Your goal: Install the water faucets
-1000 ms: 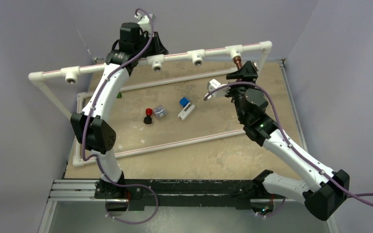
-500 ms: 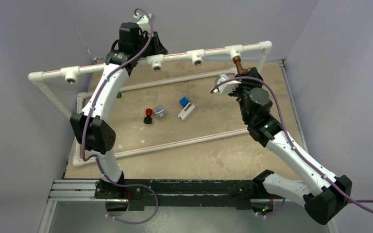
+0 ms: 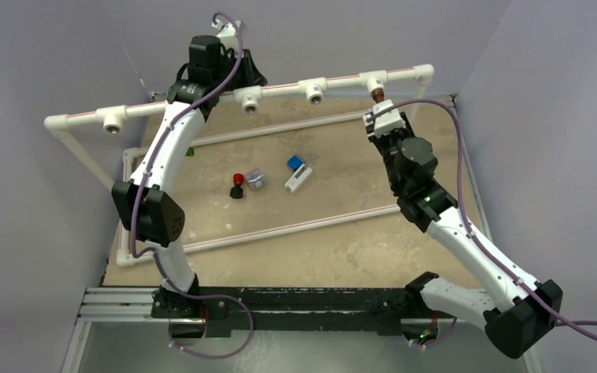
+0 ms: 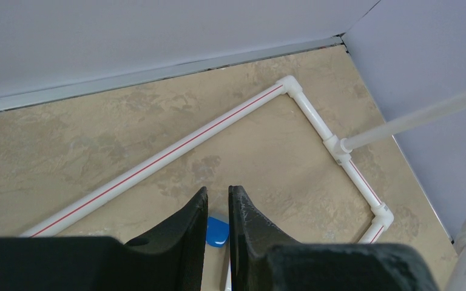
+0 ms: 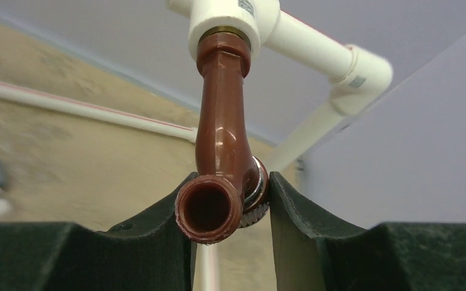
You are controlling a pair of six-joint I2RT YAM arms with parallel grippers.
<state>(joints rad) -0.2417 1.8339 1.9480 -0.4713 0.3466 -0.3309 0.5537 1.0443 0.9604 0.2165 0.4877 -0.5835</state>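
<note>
The reddish-brown water faucet (image 5: 221,139) hangs from the white tee fitting (image 5: 233,18) near the right end of the raised pipe. Its open spout points at the wrist camera. My right gripper (image 5: 230,194) is shut on its lower end, one finger on the spout rim and the other on the chrome collar. From above, the faucet (image 3: 378,95) shows just past my right gripper (image 3: 379,107). My left gripper (image 4: 218,194) is shut with nothing in it and hangs high by the raised pipe (image 3: 249,74). A bit of the green faucet (image 3: 191,152) shows beside my left forearm.
The raised pipe carries three more open tee sockets (image 3: 113,120) (image 3: 249,99) (image 3: 315,92). On the table lie a red-and-black knob (image 3: 237,185), a small grey block (image 3: 257,179) and a blue-white block (image 3: 298,172), inside a flat white pipe frame (image 3: 280,229). Walls close in on both sides.
My right wrist has rolled and moved slightly down, and its jaws have closed on the reddish-brown faucet. The left arm has not moved.
</note>
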